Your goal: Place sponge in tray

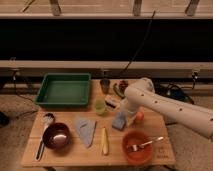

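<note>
Counter [80,152], near to far. At 5 o'clock: red bowl [131,154] holding a fork [146,144]. Centre: sponge [118,122] lying on the wood, my claw [126,114] at its 1 o'clock edge; whether it is spread or pinching, I cannot tell. At 10 o'clock: green tray [62,103], well apart from the sponge.

Reaching in from the view's right with the white arm [170,107], bending the wrist downward, holding the end effector [127,114] low above the counter's [75,153] middle.
</note>
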`<state>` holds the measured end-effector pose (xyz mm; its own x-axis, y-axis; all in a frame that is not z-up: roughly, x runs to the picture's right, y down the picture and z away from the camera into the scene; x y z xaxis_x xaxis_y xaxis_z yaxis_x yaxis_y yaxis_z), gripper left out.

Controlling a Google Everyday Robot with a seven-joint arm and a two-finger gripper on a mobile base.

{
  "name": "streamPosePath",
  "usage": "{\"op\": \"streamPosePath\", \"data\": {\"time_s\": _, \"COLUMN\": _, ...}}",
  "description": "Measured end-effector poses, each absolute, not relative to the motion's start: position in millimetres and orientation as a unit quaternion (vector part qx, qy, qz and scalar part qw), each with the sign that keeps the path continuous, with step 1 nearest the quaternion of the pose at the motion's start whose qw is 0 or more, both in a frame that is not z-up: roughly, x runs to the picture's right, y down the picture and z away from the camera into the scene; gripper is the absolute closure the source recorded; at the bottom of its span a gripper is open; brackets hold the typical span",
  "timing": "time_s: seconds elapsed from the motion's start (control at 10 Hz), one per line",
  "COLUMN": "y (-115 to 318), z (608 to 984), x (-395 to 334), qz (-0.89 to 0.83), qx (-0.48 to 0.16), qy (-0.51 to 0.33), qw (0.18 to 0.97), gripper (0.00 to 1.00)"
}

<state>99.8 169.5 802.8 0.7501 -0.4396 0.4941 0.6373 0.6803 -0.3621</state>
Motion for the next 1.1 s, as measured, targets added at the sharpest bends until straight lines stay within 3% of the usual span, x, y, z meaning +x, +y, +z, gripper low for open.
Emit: {"op": "streamPosePath", "data": {"time_s": 1.1, "y": 182.3, "z": 840.2, "x": 80.4, "qz": -0.422, "qx": -0.251, "qy": -0.192, "qw": 0.850, "gripper": 0.35}}
